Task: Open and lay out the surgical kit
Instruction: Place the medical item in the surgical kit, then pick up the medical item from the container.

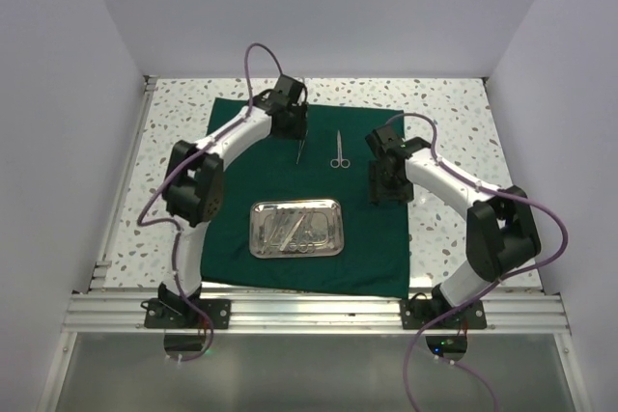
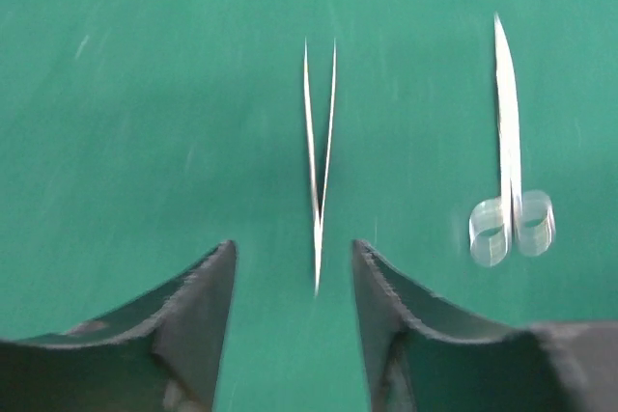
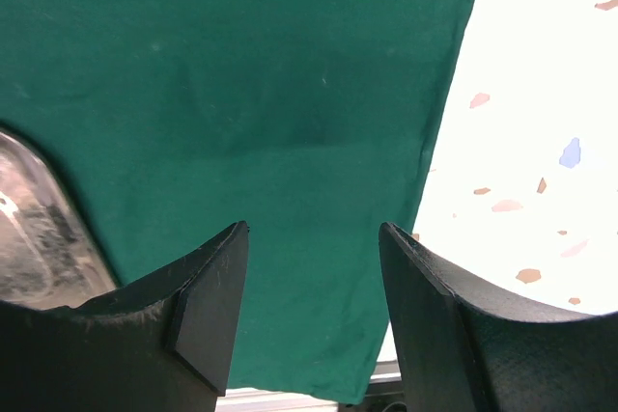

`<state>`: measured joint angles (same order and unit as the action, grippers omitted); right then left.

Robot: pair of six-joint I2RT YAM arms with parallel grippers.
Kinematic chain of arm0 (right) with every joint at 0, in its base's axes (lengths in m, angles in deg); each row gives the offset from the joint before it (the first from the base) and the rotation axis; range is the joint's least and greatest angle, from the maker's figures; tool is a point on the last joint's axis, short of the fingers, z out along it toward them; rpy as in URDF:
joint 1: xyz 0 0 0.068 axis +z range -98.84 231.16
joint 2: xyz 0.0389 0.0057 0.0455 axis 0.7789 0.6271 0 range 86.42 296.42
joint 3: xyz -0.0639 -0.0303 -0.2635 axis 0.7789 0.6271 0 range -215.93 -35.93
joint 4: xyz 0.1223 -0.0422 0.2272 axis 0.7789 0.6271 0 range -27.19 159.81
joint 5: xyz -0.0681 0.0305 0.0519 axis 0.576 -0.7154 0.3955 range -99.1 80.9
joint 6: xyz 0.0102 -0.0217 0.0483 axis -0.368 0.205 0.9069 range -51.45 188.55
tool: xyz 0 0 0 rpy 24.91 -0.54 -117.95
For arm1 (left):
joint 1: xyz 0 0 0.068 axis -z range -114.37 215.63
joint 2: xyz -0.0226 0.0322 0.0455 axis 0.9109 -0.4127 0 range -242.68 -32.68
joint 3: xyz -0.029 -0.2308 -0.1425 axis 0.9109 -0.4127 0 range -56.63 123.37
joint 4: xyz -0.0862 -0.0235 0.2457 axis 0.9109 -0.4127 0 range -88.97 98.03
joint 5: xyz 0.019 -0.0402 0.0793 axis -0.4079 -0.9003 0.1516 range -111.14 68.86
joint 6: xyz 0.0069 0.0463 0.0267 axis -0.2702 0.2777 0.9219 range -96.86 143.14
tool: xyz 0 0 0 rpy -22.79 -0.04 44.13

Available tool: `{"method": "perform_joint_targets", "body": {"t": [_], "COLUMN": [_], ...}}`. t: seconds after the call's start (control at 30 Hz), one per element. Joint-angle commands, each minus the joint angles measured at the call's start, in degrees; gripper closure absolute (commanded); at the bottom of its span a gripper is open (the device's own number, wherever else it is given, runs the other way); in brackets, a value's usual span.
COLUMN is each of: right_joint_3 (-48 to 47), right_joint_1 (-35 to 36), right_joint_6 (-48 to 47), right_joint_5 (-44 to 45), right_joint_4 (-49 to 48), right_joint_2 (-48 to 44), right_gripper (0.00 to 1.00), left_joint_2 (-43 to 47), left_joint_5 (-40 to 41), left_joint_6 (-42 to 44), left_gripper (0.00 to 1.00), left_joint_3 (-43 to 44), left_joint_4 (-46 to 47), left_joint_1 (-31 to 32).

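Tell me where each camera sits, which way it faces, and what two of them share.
Top external: above and behind the robot, looking down on the table; left arm and right arm show, bases nearest.
Left wrist: on the left arm, facing down at tweezers and scissors; open left gripper frames the bottom.
Right wrist: on the right arm, facing down at the cloth edge and a tray corner; open right gripper below.
Shared: top and left wrist both show the tweezers and scissors.
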<state>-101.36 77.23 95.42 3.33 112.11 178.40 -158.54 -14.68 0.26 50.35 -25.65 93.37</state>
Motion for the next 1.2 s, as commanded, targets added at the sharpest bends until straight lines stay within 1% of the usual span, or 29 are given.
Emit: {"method": "perform_joint_targets", "body": {"t": [0.0,0.03,0.07,0.1,0.13,0.17,0.2,0.23,0.3,0.4,0.63,0.87,1.17], "right_joint_3": [-4.35,-4.79,-5.23,-5.76,-6.02,-6.2,-6.2,-6.2,-5.94,-5.24,-4.09,-4.27,-4.27], "right_joint_1": [-0.14,-0.22,-0.22,-0.14,-0.22,-0.22,-0.22,-0.14,-0.22,-0.22,-0.22,-0.22,-0.22], "right_joint_6": [-0.86,-0.94,-1.21,-1.21,-1.3,-1.38,-1.38,-1.38,-1.56,-1.82,-1.65,-1.3,-0.95], "right_joint_5": [-0.56,-0.56,-0.73,-0.82,-1.0,-1.0,-1.26,-1.35,-1.53,-1.62,-1.26,-1.44,-1.44], "right_joint_4": [-1.05,-1.13,-1.13,-1.4,-1.4,-1.4,-1.57,-1.75,-1.92,-1.93,-2.01,-1.93,-1.93], "right_joint_2": [0.3,1.0,1.26,1.62,2.05,2.23,2.41,2.5,2.5,2.41,1.27,1.44,2.15], "right_gripper": [0.39,0.39,0.39,0.39,0.39,0.39,0.39,0.39,0.39,0.39,0.36,0.36,0.36], "left_joint_2": [16.42,18.7,22.73,24.42,26.0,28.8,29.96,31.02,33.31,34.89,37.44,38.23,39.64], "left_joint_5": [0.4,0.05,0.05,0.22,0.31,0.13,-0.39,-0.66,-1.45,-2.24,-2.94,-3.12,-4.79], "left_joint_6": [4.06,4.33,4.15,3.72,2.93,1.18,0.47,-0.32,-1.91,-3.05,-5.51,-5.95,-6.31], "left_gripper": [0.48,0.5,0.54,0.55,0.57,0.61,0.61,0.62,0.62,0.64,0.65,0.69,0.69], "left_joint_3": [-10.26,-17.43,-20.99,-24.24,-29.84,-32.6,-35.15,-39.61,-44.37,-48.6,-55.65,-55.57,-54.16], "left_joint_4": [0.98,1.32,1.59,1.68,1.59,1.59,2.55,2.91,3.61,4.05,6.34,5.9,4.32], "left_joint_1": [2.91,3.62,4.41,5.73,6.26,7.05,7.23,7.32,7.58,8.29,9.17,9.87,10.22]}}
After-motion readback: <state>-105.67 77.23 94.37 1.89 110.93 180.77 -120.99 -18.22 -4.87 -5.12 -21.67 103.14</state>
